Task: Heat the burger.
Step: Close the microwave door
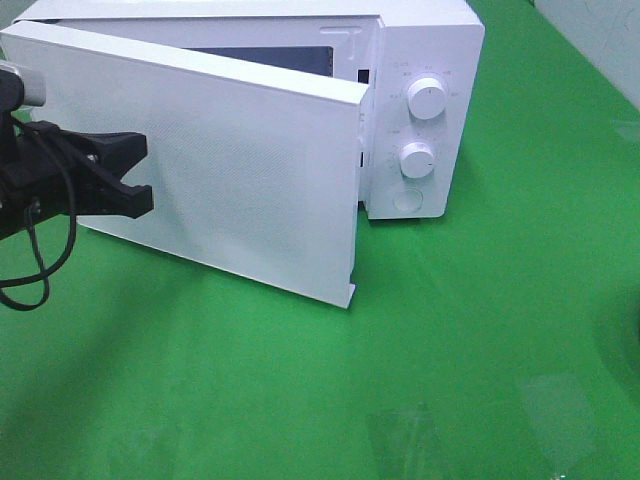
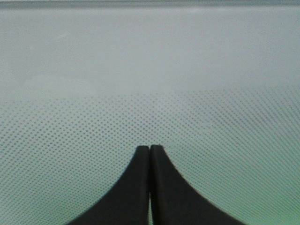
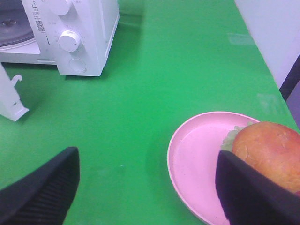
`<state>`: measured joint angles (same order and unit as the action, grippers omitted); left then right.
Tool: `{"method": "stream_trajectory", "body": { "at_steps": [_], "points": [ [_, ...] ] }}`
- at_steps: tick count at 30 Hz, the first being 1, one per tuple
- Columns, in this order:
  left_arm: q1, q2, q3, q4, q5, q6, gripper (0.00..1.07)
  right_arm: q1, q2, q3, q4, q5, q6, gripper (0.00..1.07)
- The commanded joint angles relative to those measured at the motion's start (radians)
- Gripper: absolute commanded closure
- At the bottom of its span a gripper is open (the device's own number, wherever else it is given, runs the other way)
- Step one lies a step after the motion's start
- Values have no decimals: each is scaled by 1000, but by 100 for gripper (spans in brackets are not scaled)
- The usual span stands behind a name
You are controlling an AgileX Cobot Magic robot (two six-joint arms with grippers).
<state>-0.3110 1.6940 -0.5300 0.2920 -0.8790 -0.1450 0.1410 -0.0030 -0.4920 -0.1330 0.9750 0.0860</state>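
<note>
The burger, golden-brown bun over green lettuce, sits on a round pink plate on the green table; it does not show in the exterior high view. My right gripper hangs open above the table beside the plate, and one dark finger covers part of the burger's near side. Nothing lies between its fingers. My left gripper is shut and empty, its tips close against the dotted window of the microwave door. From above, that gripper sits at the door's left end.
The white microwave stands at the back with its door swung partly open, the free edge toward the table's front. Two knobs face forward. A grey wall borders the table on the right.
</note>
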Motion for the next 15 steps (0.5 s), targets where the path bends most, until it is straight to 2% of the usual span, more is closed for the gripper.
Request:
{"method": "stream_trajectory", "body": {
  "at_steps": [1, 7, 12, 15],
  "points": [
    [-22, 22, -34, -21, 0, 2, 107, -7, -28, 1, 0, -13, -10, 32],
    [-86, 86, -109, -81, 25, 3, 107, -7, -28, 1, 0, -13, -10, 32],
    [-136, 145, -196, -88, 55, 5, 107, -7, -28, 1, 0, -13, -10, 32],
    [-164, 193, -265, -129, 71, 5, 107, -7, -28, 1, 0, -13, -10, 32]
  ]
}}
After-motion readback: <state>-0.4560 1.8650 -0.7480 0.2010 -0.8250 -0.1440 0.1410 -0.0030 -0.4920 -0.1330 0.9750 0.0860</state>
